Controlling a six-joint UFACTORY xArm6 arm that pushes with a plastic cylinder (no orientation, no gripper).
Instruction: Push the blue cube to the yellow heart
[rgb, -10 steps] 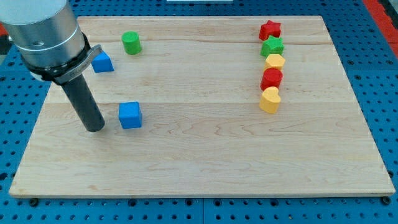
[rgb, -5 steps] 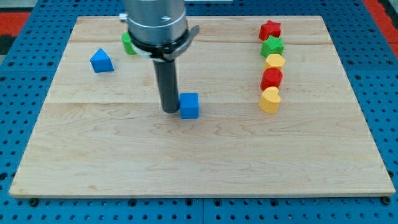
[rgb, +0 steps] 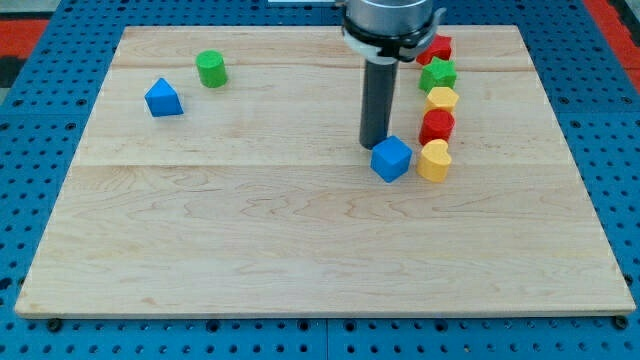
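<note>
Final nudge in hand: my tip (rgb: 375, 145), a bare rod with no jaws, sits against the blue cube (rgb: 391, 158), right of centre, just beside the yellow heart (rgb: 433, 160). Next: 1 gentle push rightward.

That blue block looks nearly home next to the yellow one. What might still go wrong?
The blue cube sits rotated, a corner facing front, with my tip at its upper-left. A further push may spin it or slide it past rather than straight in.

The yellow heart is the bottom piece of a tight column; the red block lies just above. Pushing harder could shove the heart away or disturb that column.
</note>
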